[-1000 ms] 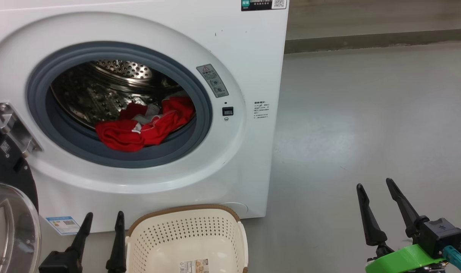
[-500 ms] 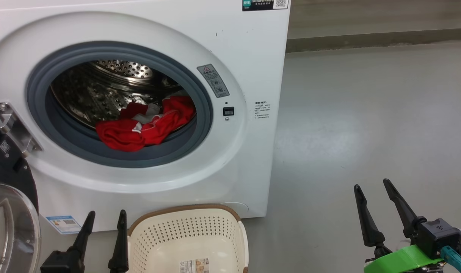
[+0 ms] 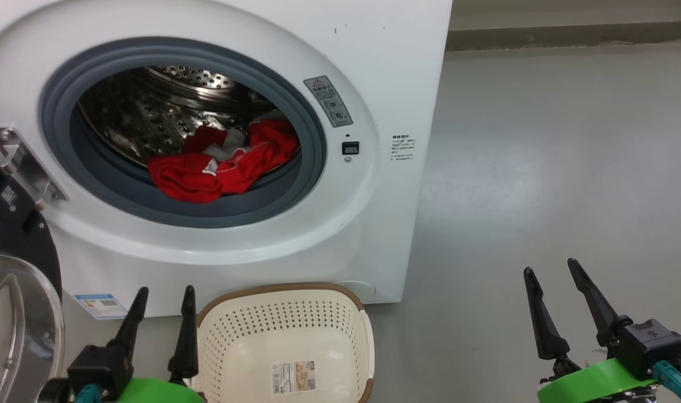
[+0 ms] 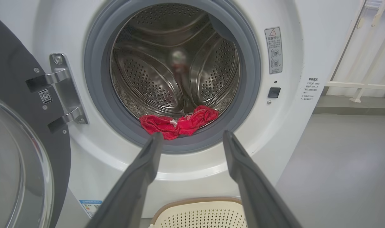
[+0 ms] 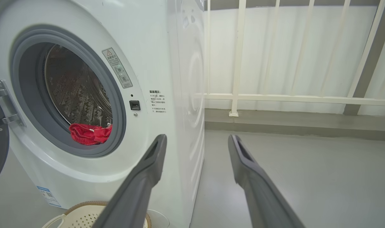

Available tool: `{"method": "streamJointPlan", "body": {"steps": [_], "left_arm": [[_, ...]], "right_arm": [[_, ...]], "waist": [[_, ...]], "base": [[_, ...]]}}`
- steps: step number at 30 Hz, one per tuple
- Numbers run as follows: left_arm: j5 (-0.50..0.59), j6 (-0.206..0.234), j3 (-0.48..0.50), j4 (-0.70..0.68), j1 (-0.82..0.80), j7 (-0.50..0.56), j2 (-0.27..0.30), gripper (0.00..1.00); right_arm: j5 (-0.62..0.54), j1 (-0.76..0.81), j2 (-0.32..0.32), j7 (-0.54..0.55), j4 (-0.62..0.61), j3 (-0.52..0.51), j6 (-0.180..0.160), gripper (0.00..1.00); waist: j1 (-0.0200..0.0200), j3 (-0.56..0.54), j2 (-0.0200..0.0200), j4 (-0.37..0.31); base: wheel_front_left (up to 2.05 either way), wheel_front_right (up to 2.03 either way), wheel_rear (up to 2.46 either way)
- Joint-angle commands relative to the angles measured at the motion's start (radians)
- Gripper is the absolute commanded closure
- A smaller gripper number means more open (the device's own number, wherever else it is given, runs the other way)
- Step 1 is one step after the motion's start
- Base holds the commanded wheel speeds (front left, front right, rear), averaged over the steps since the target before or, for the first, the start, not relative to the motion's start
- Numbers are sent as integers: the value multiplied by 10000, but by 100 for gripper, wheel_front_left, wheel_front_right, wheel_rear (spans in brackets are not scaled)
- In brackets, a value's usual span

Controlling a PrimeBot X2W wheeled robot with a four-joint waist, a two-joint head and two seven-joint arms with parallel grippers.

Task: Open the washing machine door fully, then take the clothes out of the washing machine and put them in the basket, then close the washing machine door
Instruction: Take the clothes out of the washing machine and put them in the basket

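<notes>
The white washing machine (image 3: 374, 67) stands ahead with its door (image 3: 13, 291) swung open at the left, black rim and glass bowl facing out. Red clothes (image 3: 223, 162) with white trim lie at the front of the steel drum, on the grey ring; the left wrist view shows the clothes (image 4: 178, 122) just beyond its fingertips. The cream basket (image 3: 284, 341) sits on the floor below the opening and holds nothing but its sticker. My left gripper (image 3: 164, 294) is open beside the basket's left side. My right gripper (image 3: 547, 266) is open over bare floor to the right.
Grey floor (image 3: 542, 168) spreads to the right of the machine. The right wrist view shows a white railing (image 5: 274, 95) along a low kerb behind the machine. The door hinge bracket (image 3: 24, 165) juts out at the opening's left.
The head camera has tilted down and nearer, so the machine sits higher in the picture. More of my left gripper and its green wrist band shows. Clothes and basket stay put.
</notes>
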Motion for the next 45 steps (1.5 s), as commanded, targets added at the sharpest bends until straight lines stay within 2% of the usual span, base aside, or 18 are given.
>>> {"method": "streamJointPlan", "body": {"steps": [1, 17, 22, 31, 39, 45], "left_arm": [[14, 45, 366, -136, -574, -73, 115, 0], [50, -336, 659, 1279, -3072, -281, 47, 0], [122, -446, 643, 1676, -3951, -304, -141, 0], [395, -521, 753, 3065, -6308, -322, -390, 0], [258, -904, 1085, 4326, -8011, -324, -609, 0], [411, -920, 1054, 5776, -9273, -324, -630, 0]], "right_arm": [[18, -360, -120, -65, -286, 236, 35, 0], [65, -1253, -268, -65, -658, 500, 35, 0], [81, -1502, -338, -65, -746, 503, 35, 0], [91, -2059, -367, -65, -908, 567, 35, 0], [137, -2412, -370, -65, -1003, 535, 35, 0], [180, -2674, -411, -65, -1058, 622, 35, 0]], "waist": [[0, 192, -1, 116], [0, 1865, -1, 115], [0, 2388, -1, 62], [0, 3677, -1, -60], [0, 4493, -1, -214], [0, 5042, -1, -405]], "base": [[0, 0, 0], [0, 0, 0], [0, 0, 0], [0, 0, 0], [0, 0, 0], [0, 0, 0]]}}
